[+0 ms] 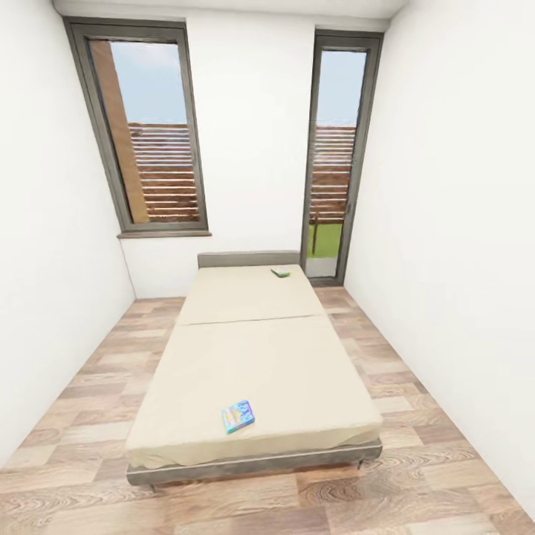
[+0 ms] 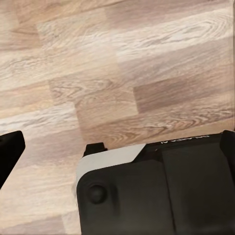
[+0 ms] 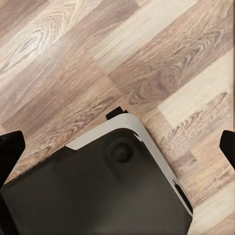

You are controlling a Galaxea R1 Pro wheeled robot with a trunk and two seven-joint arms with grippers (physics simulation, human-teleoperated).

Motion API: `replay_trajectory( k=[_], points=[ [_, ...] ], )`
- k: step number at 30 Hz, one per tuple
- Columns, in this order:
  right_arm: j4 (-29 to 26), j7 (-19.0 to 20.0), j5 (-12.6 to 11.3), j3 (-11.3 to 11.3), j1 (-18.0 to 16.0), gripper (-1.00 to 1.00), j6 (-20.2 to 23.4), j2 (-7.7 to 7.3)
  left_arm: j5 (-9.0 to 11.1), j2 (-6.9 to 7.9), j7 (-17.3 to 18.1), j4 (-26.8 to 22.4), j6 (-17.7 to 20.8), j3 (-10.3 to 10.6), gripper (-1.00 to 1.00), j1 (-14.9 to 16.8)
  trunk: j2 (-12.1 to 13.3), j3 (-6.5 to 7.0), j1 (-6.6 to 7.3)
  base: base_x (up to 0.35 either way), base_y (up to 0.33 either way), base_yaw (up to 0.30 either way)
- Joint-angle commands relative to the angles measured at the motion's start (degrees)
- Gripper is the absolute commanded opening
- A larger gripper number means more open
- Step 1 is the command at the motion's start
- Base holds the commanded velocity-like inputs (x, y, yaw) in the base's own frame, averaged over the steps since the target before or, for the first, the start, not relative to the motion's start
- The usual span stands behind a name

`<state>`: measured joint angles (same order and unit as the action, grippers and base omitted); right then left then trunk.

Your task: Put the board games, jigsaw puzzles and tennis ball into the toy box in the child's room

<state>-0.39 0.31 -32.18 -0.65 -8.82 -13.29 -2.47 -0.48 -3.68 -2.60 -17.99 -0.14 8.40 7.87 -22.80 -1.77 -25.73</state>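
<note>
Two board games lie on the bed, a blue one near the foot and a green-white one far by the headboard, probably light, stiff boxes best pinched across an edge, with both grippers spread wide and empty.

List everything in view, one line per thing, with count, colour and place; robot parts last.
bed: one, beige mattress, grey frame and headboard, lengthwise in mid-room, head at the far wall.
board games: two, both lying on the bed; a blue, multicoloured one near the foot, a white-green one near the headboard on the right.
windows: two, grey-framed, in the far wall; a wider one on the left, a tall narrow one on the right.
floor: wood planks, around the bed.
walls: white, on three sides.
robot base: black with a white edge, over the floor in both wrist views.
left gripper: open, dark fingertips at the picture's edges.
right gripper: open, likewise.
</note>
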Motion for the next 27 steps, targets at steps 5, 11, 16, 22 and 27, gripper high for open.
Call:
replay_trajectory(
  k=[5, 11, 16, 22, 27],
  points=[
    [0.0, -0.1, -0.1, 0.0, -0.1, 1.0, -0.2, 0.0, 0.0, 0.25, -0.4, 0.0, 0.0, 0.4, 1.0, 0.0, -0.1, -0.17, -0.05, 0.189, -0.177, -0.046],
    [0.0, -0.1, -0.1, 0.0, -0.1, 1.0, -0.2, 0.0, -0.1, 0.21, -0.4, 0.0, 0.0, 0.4, 1.0, 0.0, -0.1, -0.18, -0.05, 0.208, -0.168, -0.008],
    [0.0, -0.1, -0.1, 0.1, -0.1, 1.0, -0.2, 0.0, -0.1, 0.27, -0.4, 0.0, 0.0, 0.4, 1.0, 0.0, -0.1, -0.18, -0.05, 0.082, -0.038, 0.07],
    [0.0, -0.2, 0.0, 0.1, 0.0, 1.0, -0.2, 0.02, -0.1, 0.19, -0.4, 0.0, 0.0, 0.4, 1.0, 0.0, -0.1, -0.18, -0.05, 0.05, -0.049, 0.235],
    [0.0, -0.2, 0.0, 0.1, 0.0, 1.0, -0.2, 0.01, -0.1, 0.17, -0.4, 0.0, 0.0, 0.4, 1.0, 0.0, -0.1, -0.18, -0.05, 0.092, -0.174, 0.281]
  ],
)
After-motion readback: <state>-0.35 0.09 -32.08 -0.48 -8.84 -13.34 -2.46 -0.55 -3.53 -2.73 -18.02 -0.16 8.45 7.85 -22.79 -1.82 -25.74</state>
